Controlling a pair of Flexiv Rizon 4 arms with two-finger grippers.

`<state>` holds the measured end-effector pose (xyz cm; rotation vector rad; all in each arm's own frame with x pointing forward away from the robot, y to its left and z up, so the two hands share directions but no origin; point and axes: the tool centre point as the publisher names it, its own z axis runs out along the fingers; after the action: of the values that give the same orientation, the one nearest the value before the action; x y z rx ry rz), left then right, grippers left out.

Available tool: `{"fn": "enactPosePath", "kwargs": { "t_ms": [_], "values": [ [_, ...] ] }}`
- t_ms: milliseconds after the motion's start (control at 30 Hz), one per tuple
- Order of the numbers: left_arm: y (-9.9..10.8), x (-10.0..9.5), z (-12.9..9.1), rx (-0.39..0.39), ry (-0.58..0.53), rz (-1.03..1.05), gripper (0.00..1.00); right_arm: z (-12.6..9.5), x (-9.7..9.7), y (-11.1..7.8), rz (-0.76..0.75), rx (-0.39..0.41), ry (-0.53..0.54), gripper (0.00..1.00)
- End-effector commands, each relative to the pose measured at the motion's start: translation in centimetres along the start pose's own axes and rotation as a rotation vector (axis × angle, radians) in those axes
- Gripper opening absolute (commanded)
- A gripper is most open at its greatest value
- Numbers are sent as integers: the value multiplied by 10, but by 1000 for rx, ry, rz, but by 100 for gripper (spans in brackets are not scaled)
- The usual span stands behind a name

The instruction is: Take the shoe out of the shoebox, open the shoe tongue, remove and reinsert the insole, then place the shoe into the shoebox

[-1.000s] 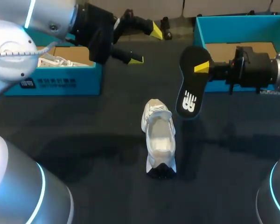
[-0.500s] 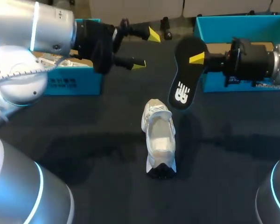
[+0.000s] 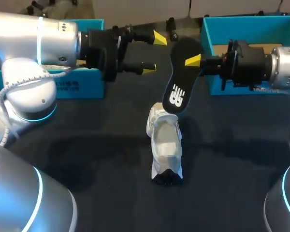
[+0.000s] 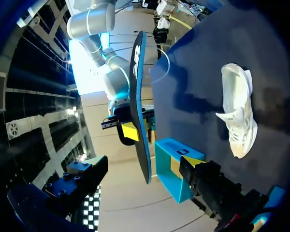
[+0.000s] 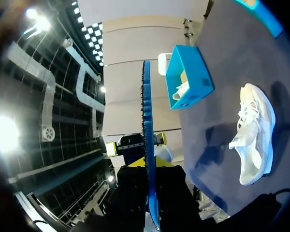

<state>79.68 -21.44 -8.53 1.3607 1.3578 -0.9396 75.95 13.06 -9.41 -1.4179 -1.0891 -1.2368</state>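
Observation:
A white shoe (image 3: 165,145) lies on the black table, its opening facing up. Just above its toe end hangs the black insole (image 3: 181,79), tilted. My right gripper (image 3: 195,61) is shut on the insole's upper part. In the right wrist view the insole (image 5: 147,130) stands edge-on between my fingers, with the shoe (image 5: 254,133) off to one side. My left gripper (image 3: 154,52) stands open a short way left of the insole, touching nothing. From the left wrist the insole (image 4: 137,92) shows edge-on ahead of the open fingers, and the shoe (image 4: 240,113) lies beyond.
A teal shoebox (image 3: 77,86) stands at the back left, partly behind my left arm; the right wrist view shows that box (image 5: 189,77) with another white shoe (image 5: 182,90) inside. A second teal shoebox (image 3: 241,23) stands at the back right behind my right arm.
My right arm has carried the insole leftward, to above the shoe's toe end and closer to my left gripper. My left arm has shifted right, its gripper still open.

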Motion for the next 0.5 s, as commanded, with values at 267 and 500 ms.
{"fn": "enactPosePath", "kwargs": {
  "t_ms": [267,500],
  "values": [
    [8,2,23,16,-52,-55,100,22,8,6,-6,23,-14,0],
    [10,1,27,27,-72,-91,100,28,10,2,-21,38,-21,0]
  ]
}}
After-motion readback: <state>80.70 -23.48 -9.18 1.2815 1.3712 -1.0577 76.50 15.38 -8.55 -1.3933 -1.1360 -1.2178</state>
